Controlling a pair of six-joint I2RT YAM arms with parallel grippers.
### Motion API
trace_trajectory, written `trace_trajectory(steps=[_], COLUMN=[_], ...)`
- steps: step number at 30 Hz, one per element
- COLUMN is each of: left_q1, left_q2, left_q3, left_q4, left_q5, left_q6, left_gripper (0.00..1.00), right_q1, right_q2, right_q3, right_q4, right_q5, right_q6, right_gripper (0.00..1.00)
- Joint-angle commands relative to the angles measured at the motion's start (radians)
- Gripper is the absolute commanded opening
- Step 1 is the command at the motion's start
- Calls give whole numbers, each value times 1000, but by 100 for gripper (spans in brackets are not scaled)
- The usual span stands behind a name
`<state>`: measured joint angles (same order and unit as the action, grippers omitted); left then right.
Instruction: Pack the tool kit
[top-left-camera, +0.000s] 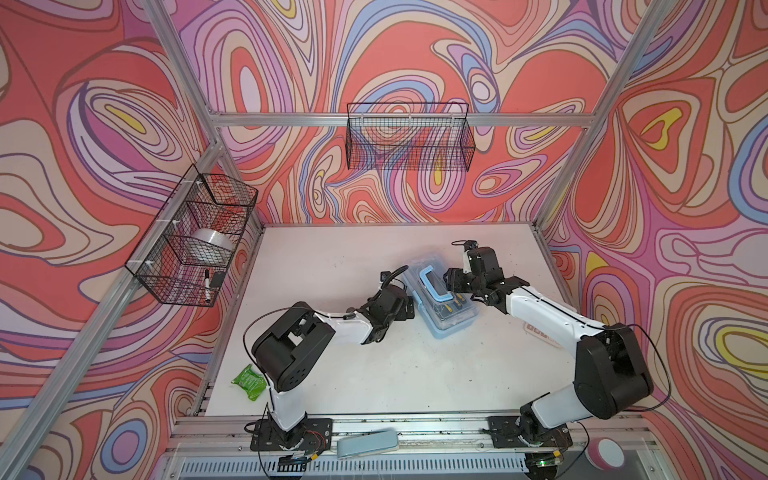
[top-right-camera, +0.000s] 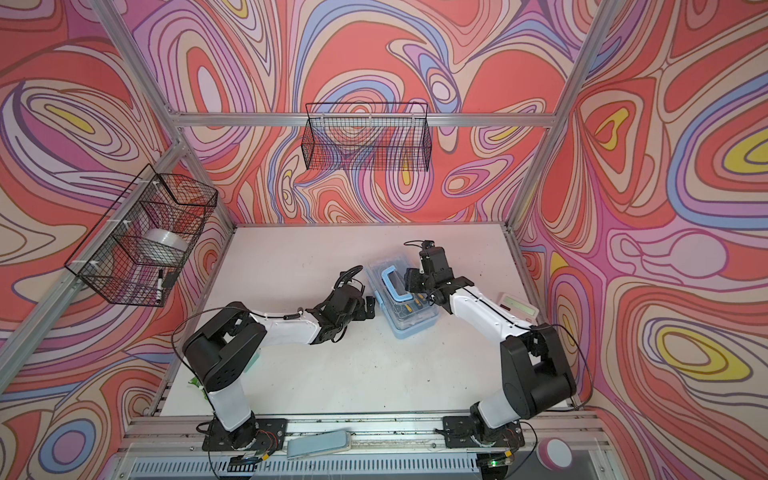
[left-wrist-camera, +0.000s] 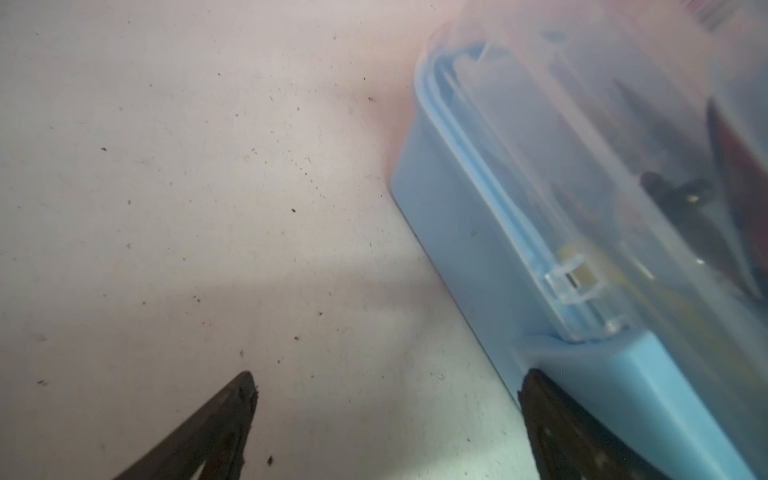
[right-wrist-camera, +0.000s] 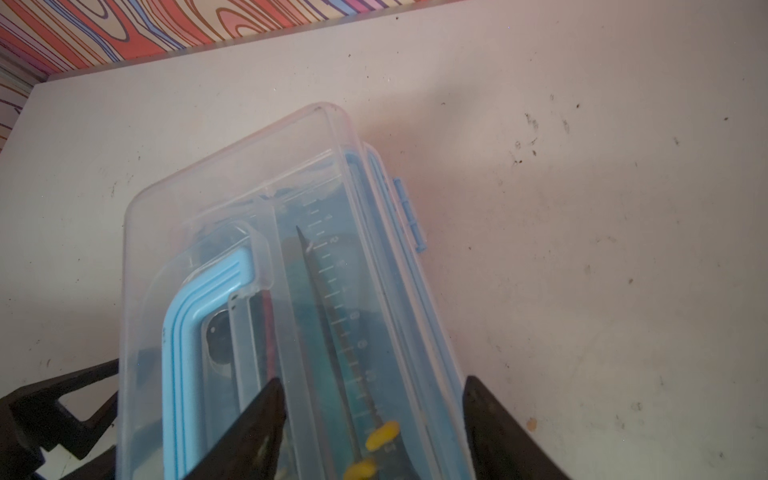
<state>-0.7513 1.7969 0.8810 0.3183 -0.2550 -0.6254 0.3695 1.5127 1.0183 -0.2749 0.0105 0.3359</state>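
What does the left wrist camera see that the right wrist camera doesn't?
Only the left wrist view: the tool case from the side, with a clear clip on its edge. Only the right wrist view: the blue handle, a yellow-handled tool under the lid, and the swirly wall. Both: the same case, its clear lid, the white table.

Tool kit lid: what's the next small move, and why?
Probably press the right gripper down on the latch side. The tool kit is loaded, its clear lid down, and the open jaws straddle that edge; whether the blue latch has snapped is unclear. The open left gripper has a finger against the opposite wall.
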Motion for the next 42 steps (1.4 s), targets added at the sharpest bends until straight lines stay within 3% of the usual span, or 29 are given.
trace_trajectory(steps=[1,9,15,20,27,32,42], left_q1=[-3,-2,-2,-1,28,50,96], left_q2=[-60,-130,-225,-325,-431,-469,-514], left_q3=[2,-1,-35,-99,-171,-193,-191], left_q4=[-14,-133,-192,-221,-298,-332,-419], left_q5=[0,-61,-155,-257,-350,-391,-481], left_q6=[-10,0,43,85,100,109,114], left_gripper=[100,100,100,100,100,100,100], right_q1=[36,34,12,-56,-260,-313,-321], right_q2=[-10,-103,-234,-371,-466,-349,89], right_q3=[9,56,-17,-195,-501,-632,-680], right_q4=[-153,-172,-73,168,616,889,1379], right_q5=[-32,85,223,339,352,344,278], right_q6=[46,3,-117,-233,-268,-254,-283], right_gripper=[73,79,85,92,96,97,97])
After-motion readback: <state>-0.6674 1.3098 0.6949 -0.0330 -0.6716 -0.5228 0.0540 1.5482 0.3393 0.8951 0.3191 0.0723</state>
